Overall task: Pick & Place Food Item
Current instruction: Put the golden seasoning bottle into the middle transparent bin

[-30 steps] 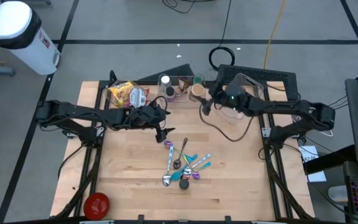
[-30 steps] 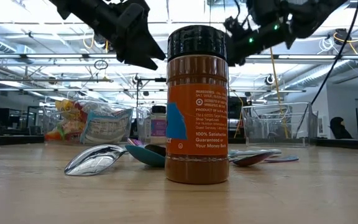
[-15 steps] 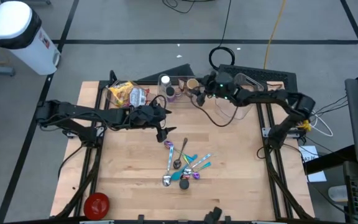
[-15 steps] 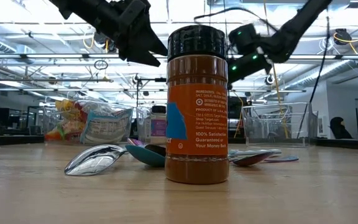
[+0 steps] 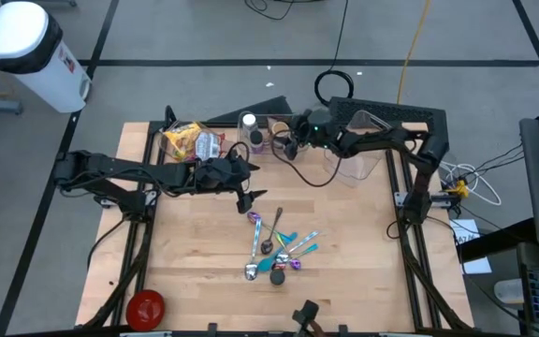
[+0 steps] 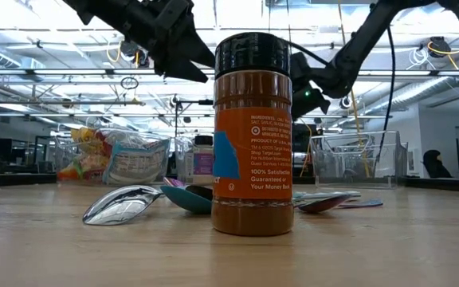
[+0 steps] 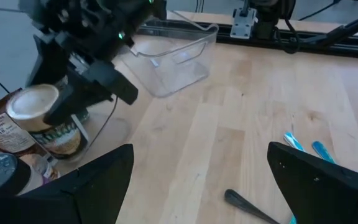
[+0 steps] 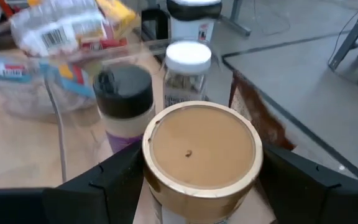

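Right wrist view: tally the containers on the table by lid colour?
Tan: 1, the tan-lid can
Black: 1, the black-lid bottle
White: 1, the white-lid jar
Total: 3

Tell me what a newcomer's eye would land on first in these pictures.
In the low view, a tall orange-brown spice jar with a black lid stands close in the foreground, in front of a heap of coloured spoons at mid-table. At the table's far edge, the right gripper straddles a round tan-lidded canister among small jars. The left gripper hangs open over bare wood near the centre.
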Controlling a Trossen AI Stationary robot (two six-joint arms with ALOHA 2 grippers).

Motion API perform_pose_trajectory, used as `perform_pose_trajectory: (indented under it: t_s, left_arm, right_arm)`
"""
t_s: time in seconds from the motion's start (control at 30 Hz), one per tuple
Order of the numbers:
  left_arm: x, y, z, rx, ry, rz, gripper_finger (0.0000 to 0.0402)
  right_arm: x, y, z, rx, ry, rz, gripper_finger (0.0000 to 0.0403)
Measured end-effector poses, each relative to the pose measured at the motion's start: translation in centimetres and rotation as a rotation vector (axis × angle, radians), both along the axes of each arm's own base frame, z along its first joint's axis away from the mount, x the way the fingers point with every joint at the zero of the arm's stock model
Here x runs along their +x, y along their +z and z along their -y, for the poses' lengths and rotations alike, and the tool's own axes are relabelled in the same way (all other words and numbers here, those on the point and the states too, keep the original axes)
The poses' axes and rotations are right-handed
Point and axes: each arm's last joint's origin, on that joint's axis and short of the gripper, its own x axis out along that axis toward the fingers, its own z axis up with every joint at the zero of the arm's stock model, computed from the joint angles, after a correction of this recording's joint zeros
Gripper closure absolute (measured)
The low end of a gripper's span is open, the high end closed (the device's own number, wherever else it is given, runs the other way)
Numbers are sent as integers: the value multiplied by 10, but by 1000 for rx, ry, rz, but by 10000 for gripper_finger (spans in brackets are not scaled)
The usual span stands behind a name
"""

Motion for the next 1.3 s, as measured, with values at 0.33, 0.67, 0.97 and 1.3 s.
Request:
perform_pose_trajectory:
  t_s: [0.33,0.67,0.97,1.3]
  left_arm:
    - [0,1,0,0,0,11,27]
    - [1,1,0,-2,1,13,27]
    - [1,1,0,-2,0,13,27]
    - [1,1,0,0,0,13,27]
  right_arm:
    - [3,-3,-2,23,4,14,134]
    - [9,-6,-13,15,45,-21,133]
    - [8,-7,-13,19,47,-35,130]
    - [9,-7,-13,25,45,-33,121]
